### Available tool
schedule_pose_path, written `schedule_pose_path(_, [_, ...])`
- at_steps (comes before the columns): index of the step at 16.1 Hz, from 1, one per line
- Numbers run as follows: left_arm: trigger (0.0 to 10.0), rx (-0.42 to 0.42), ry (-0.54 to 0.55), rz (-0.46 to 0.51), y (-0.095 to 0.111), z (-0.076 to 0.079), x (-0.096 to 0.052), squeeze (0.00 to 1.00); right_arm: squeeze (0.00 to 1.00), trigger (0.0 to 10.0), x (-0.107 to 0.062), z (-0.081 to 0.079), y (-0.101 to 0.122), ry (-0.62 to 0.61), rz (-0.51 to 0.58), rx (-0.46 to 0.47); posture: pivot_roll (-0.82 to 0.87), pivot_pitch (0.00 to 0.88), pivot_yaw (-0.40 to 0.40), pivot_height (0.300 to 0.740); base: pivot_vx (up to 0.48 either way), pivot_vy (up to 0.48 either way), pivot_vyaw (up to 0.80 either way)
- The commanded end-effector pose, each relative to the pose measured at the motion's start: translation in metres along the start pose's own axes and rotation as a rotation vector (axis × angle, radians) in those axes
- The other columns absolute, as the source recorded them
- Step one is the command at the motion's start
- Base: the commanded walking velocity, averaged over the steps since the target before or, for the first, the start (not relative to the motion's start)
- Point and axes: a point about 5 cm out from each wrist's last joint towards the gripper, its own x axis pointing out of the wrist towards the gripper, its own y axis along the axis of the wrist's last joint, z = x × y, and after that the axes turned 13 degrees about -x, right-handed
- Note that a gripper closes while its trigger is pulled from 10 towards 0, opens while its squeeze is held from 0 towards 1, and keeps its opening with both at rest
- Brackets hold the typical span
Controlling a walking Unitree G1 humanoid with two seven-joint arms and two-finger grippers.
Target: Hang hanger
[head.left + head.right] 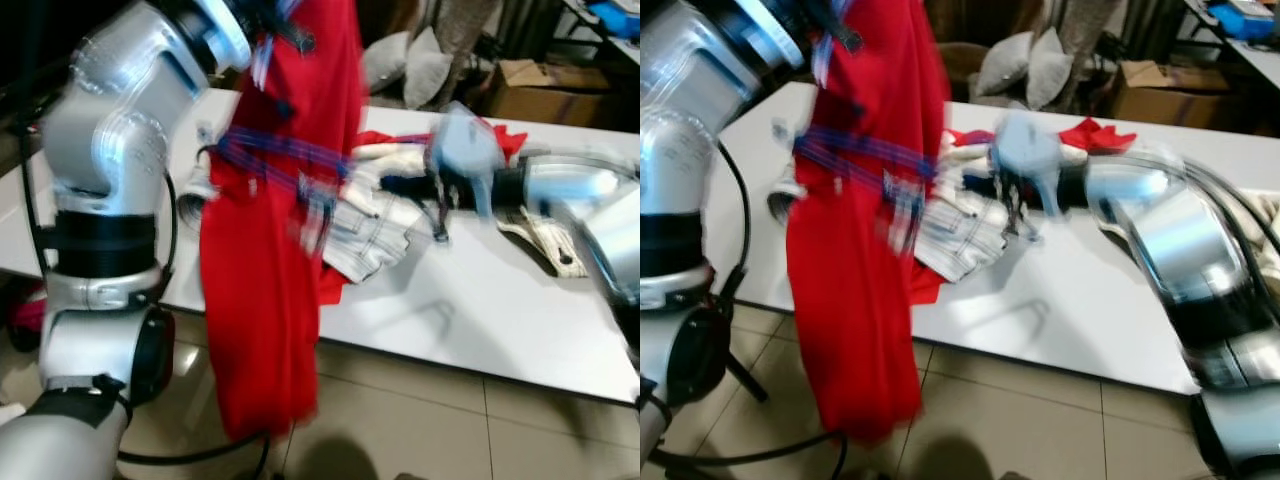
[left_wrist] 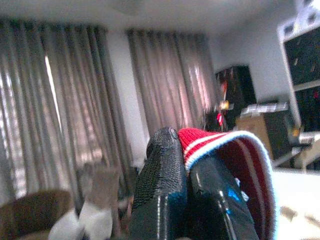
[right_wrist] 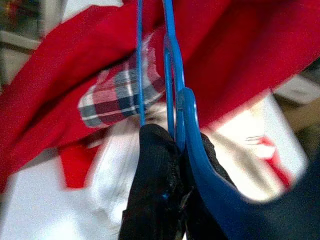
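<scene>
The blue hanger (image 3: 176,90) sits clamped between the right gripper's (image 3: 175,145) two black fingers, its thin blue wire running up from the fingertips across the red cloth. That gripper reaches in from the right over the white table (image 1: 480,310), among a heap of clothes (image 1: 375,215) lying on the tabletop. The left gripper (image 2: 186,150) is raised high at the far left, fingers pinched on the striped collar edge of the red garment (image 1: 265,250), which hangs down past the table's near edge towards the tiled floor (image 1: 420,430). The tabletop to the right of the heap has something pale lying on it. Grey cushions (image 1: 415,65) and a cardboard box (image 1: 540,90) lie beyond the far edge.
</scene>
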Motion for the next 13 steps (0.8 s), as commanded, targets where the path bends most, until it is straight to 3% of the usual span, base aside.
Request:
schedule_pose_path(1, [10.0,0.002,-0.067,0.151,0.036,0.012,0.004,0.0,0.0,10.0,-0.002,0.041,0.005,-0.177,-0.044,-0.063,-0.11,0.009,0.033,0.74,0.0,0.0,0.0])
schedule_pose_path(2, [10.0,-0.03,-0.068,0.256,0.055,0.013,0.002,0.0,0.0,10.0,-0.006,0.085,0.021,-0.403,-0.025,-0.089,-0.11,0.009,0.032,0.74,0.0,0.0,0.0])
schedule_pose_path(3, [10.0,-0.033,-0.061,0.295,0.061,0.012,0.001,0.0,0.0,10.0,-0.011,0.102,0.028,-0.534,-0.014,-0.103,-0.11,0.009,0.032,0.74,0.0,0.0,0.0])
schedule_pose_path(4, [10.0,-0.025,-0.038,0.35,0.069,0.01,-0.001,0.0,0.0,10.0,-0.024,0.127,0.04,-0.784,-0.029,-0.198,-0.11,0.011,0.031,0.74,0.0,0.0,0.0])
schedule_pose_path(5, [10.0,-0.03,-0.022,0.384,0.074,0.008,-0.003,0.0,0.0,10.0,-0.028,0.133,0.049,-0.83,-0.018,-0.281,-0.11,0.011,0.031,0.74,0.0,0.0,0.0])
schedule_pose_path(8, [10.0,-0.03,0.029,0.438,0.082,0.003,-0.009,0.0,0.0,10.0,-0.024,0.136,0.07,-0.837,0.052,-0.466,-0.11,0.021,0.033,0.74,0.0,0.0,0.0])
schedule_pose_path(9, [10.0,-0.03,0.036,0.436,0.082,0.002,-0.01,0.0,0.0,10.0,-0.02,0.135,0.07,-0.82,0.054,-0.482,-0.11,0.021,0.033,0.74,0.0,0.0,0.0])
schedule_pose_path(12, [10.0,-0.013,0.114,0.363,0.063,-0.009,-0.012,0.0,0.0,10.0,0.007,0.114,0.04,-0.725,0.0,-0.489,-0.11,0.029,0.041,0.74,0.0,0.0,0.0])
schedule_pose_path(13, [10.0,0.001,0.181,0.269,0.035,-0.017,-0.014,0.0,0.0,10.0,0.019,0.096,0.013,-0.661,-0.032,-0.455,-0.11,0.032,0.044,0.74,0.0,0.0,0.0])
